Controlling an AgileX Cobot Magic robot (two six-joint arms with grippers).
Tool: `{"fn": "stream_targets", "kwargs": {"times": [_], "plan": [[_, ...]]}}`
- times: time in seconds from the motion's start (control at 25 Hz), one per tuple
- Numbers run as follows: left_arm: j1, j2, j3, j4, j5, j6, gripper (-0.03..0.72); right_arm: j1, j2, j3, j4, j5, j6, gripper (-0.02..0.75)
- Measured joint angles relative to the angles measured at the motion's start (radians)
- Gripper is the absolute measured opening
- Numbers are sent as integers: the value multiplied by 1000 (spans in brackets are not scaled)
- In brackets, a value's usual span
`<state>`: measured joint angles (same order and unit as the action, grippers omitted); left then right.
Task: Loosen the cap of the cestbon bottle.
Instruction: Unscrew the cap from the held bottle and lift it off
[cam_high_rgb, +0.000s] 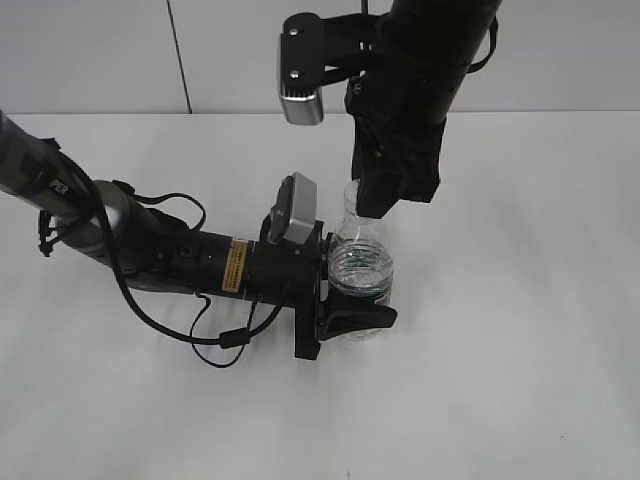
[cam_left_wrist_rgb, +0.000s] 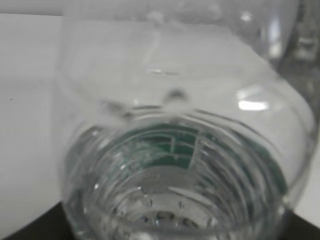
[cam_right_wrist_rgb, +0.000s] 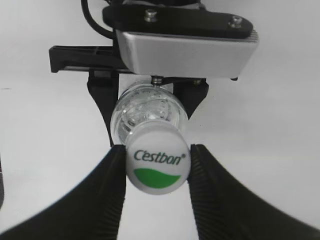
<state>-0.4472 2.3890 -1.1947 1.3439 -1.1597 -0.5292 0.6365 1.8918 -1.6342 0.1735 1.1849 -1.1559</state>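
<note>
The right gripper (cam_right_wrist_rgb: 156, 167) held the small round white plastic cap (cam_right_wrist_rgb: 158, 168) with a green patch and "Cestbon" lettering — its two black fingers (cam_right_wrist_rgb: 102, 195) pressed against the cap's sides from above. The left gripper (cam_high_rgb: 352, 308) came in from the left and was closed around the lower body of the small clear ribbed plastic cestbon bottle (cam_high_rgb: 362, 268), at its dark green label band (cam_high_rgb: 372, 295). The bottle stood upright near the middle of the white counter (cam_high_rgb: 520, 350) — well away from every edge. In the left wrist view the bottle (cam_left_wrist_rgb: 185, 150) filled almost the whole picture.
</note>
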Motion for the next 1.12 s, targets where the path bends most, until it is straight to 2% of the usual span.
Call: {"fn": "stream_targets", "kwargs": {"times": [0.36,0.76,1.12], "plan": [[0,0,0,0,0,0,406,0,0,0,-5,-1,-187,298],[0,0,0,1,0,-1,406,0,0,0,-5,-3,-207,298],[0,0,0,1,1,-2,406,0,0,0,43,-23,-151,399]]}}
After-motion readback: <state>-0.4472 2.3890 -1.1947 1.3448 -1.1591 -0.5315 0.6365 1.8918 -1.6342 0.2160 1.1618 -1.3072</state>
